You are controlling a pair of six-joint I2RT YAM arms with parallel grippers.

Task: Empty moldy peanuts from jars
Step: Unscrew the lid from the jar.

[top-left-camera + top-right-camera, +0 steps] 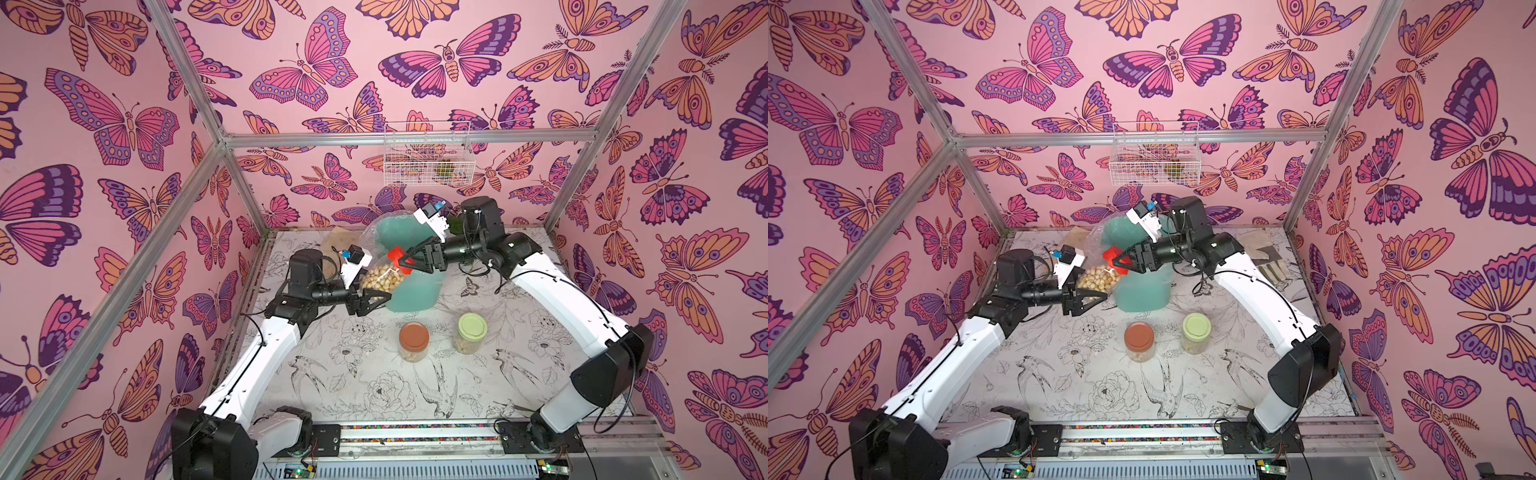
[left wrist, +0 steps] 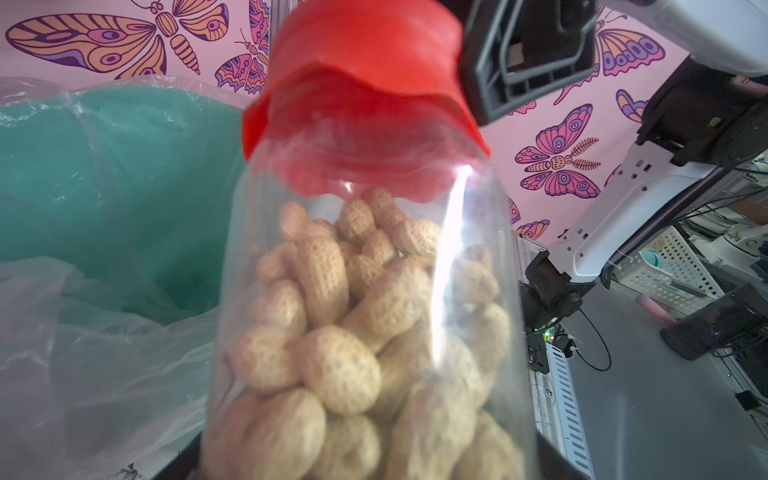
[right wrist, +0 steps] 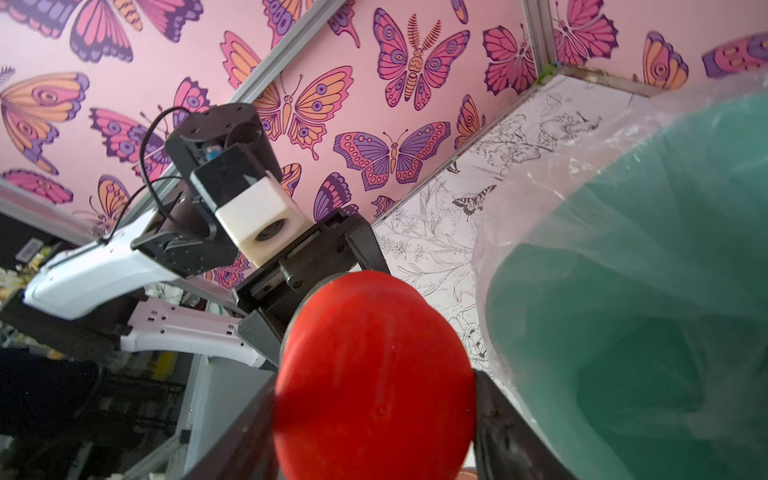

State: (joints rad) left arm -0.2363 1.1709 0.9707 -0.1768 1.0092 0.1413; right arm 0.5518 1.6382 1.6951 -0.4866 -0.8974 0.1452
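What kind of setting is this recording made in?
Probably a staged robot data-collection booth, not a home: butterfly-print panels on an aluminium frame, the left arm and right arm mounted on a front rail, and a table covered in line-drawn birds.

Room between the left gripper [image 1: 376,297] and the right gripper [image 1: 409,262] is fully taken by the jar [image 1: 382,279] and its red lid [image 1: 399,258], the one clamped on the base and the other on the lid. Just beyond and beneath the right gripper, the teal bin [image 1: 415,291] and its loose plastic liner [image 2: 104,332] close that side. Toward the robot's base, the brown-lidded jar [image 1: 414,341] and green-lidded jar [image 1: 471,332] stand apart with a lane between them, bare bench [image 1: 353,395] lies past them, and the wire basket [image 1: 428,153] hangs well above.
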